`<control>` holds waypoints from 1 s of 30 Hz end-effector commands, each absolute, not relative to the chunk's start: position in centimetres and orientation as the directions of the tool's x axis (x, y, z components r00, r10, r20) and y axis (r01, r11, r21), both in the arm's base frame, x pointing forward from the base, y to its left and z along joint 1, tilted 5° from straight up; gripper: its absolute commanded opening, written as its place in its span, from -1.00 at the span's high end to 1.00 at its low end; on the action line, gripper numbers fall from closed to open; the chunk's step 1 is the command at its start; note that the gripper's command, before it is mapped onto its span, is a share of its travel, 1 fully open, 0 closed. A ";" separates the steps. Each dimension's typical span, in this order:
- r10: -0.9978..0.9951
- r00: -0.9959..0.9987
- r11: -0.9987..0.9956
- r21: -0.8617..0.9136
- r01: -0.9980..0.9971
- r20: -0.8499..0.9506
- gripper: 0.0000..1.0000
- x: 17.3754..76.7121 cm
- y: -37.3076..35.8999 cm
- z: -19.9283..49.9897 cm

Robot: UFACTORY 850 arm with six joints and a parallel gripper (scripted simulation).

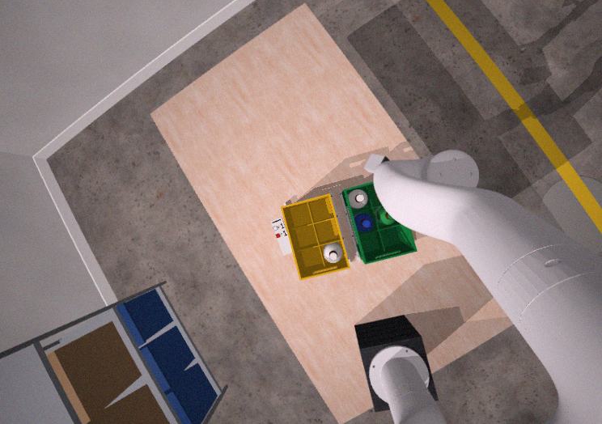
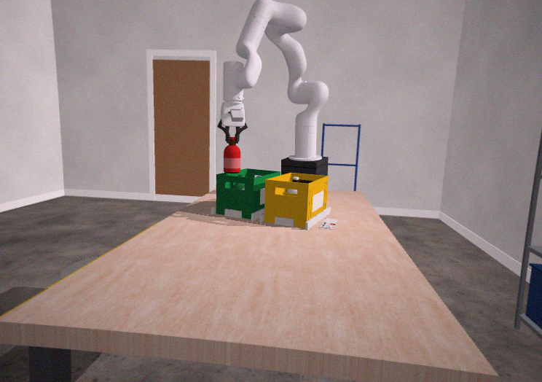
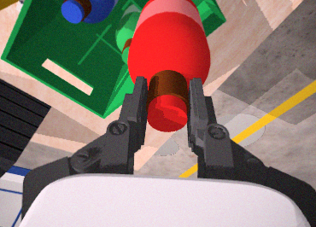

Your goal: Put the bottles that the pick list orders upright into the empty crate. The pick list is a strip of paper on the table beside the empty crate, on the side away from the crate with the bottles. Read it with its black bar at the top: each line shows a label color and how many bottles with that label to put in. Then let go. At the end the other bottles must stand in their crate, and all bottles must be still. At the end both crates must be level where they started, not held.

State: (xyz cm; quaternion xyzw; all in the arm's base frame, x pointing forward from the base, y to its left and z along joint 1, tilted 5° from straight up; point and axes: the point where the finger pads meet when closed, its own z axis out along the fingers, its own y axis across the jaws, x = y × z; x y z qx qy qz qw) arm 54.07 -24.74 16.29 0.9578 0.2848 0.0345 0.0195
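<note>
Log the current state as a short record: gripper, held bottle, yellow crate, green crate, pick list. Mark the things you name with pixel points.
gripper: [image 2: 232, 139] [image 3: 167, 85] shut on the red bottle's neck
red bottle: [image 2: 232, 159] [image 3: 170, 41] upright, above the green crate
green crate: [image 1: 390, 256] [image 2: 234, 198] [image 3: 43, 84] white, blue and green bottles visible
yellow crate: [image 1: 324, 273] [image 2: 286, 207] one white bottle [image 1: 332, 252]
pick list: [image 1: 286, 248] [image 2: 328, 224] beside the yellow crate; one white, one red
</note>
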 end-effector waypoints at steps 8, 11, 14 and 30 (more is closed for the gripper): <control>0.547 0.835 -0.837 0.059 0.544 0.057 1.00 54.1 -24.8 17.0; 0.547 0.835 -0.837 0.059 0.544 0.057 1.00 54.1 -24.8 17.0; 0.547 0.835 -0.837 0.059 0.544 0.057 1.00 54.0 -24.2 17.0; 0.547 0.835 -0.837 0.059 0.544 0.057 1.00 53.7 -21.4 16.9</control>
